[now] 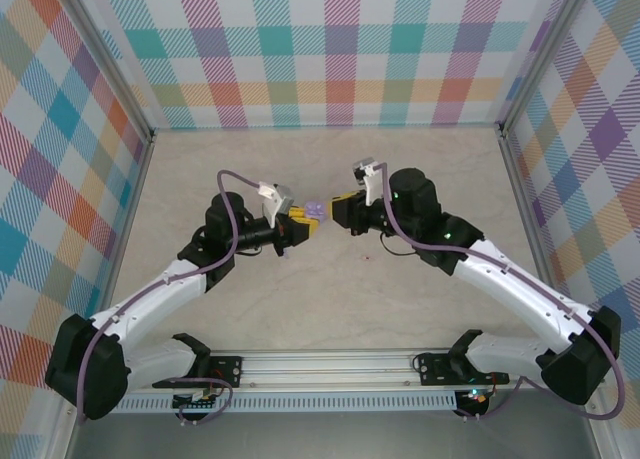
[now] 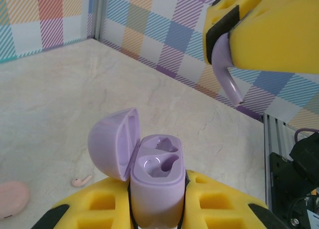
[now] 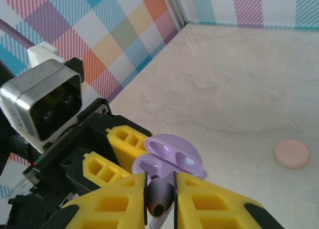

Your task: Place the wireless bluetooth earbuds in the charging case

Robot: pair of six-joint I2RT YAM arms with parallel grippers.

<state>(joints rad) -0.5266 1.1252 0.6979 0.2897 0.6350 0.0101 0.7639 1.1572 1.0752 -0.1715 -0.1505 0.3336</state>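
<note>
Left end effector (image 2: 157, 201) clamped on purple plastic charging case (image 2: 155, 176), lid open. Right end effector (image 3: 159, 191) pinches purple plastic earbud (image 2: 227, 74) near case, not touching. We judge earbud light, slick, rigid; hold bulb, stem free.

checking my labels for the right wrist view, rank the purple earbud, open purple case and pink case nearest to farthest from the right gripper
1. purple earbud: pinched in the right gripper, bottom centre.
2. open purple case: just beyond the fingertips, lid up.
3. pink case: far right, lying on the table.
</note>
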